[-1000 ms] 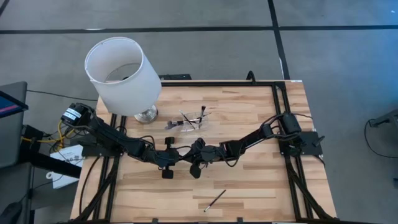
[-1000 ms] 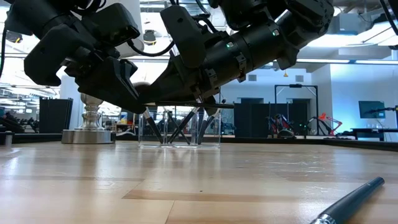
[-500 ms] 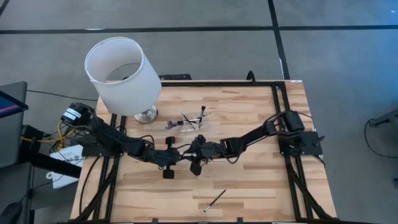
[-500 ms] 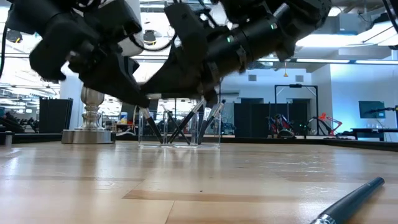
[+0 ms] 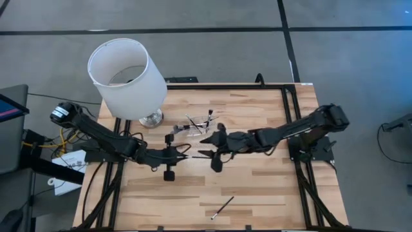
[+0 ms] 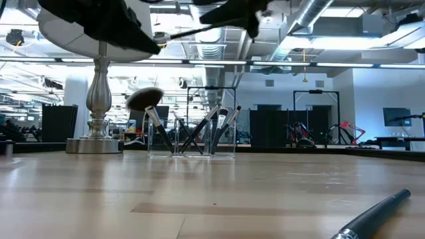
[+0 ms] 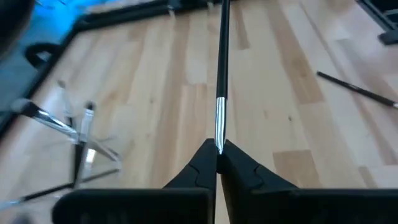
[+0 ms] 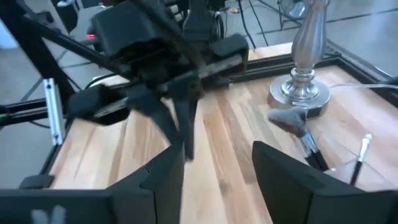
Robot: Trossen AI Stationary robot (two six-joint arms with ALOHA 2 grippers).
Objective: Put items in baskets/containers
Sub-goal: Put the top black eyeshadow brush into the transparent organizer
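Observation:
My left gripper (image 5: 183,154) (image 7: 216,149) is shut on a slim black makeup brush (image 7: 222,56) (image 6: 199,29), held high above the table's middle. Facing it from the right, my right gripper (image 5: 206,146) (image 8: 214,171) stands open with nothing between its fingers, near the brush's free end. Behind them the clear holder (image 5: 196,126) (image 6: 192,141) stands on the table with several brushes leaning in it. One more brush (image 5: 223,207) (image 6: 373,216) lies flat near the front edge. My left gripper pinches the brush at its silver ferrule (image 7: 218,127), between the two fingertips. The fingers come from the table's left, slanting a little downward. The black handle runs straight on from them toward the right gripper. The brush is lifted clear of the table.
A tall lamp with a big white shade (image 5: 125,77) stands on a silver base (image 6: 98,143) at the far left, next to the holder. Bare wood (image 5: 270,187) lies at the front and right of the table.
Both grippers have risen from low over the table's middle. My right gripper has opened, let go of the brush and drawn back toward the right edge. My left gripper has stayed shut on the brush and has carried it upward, clear of the table.

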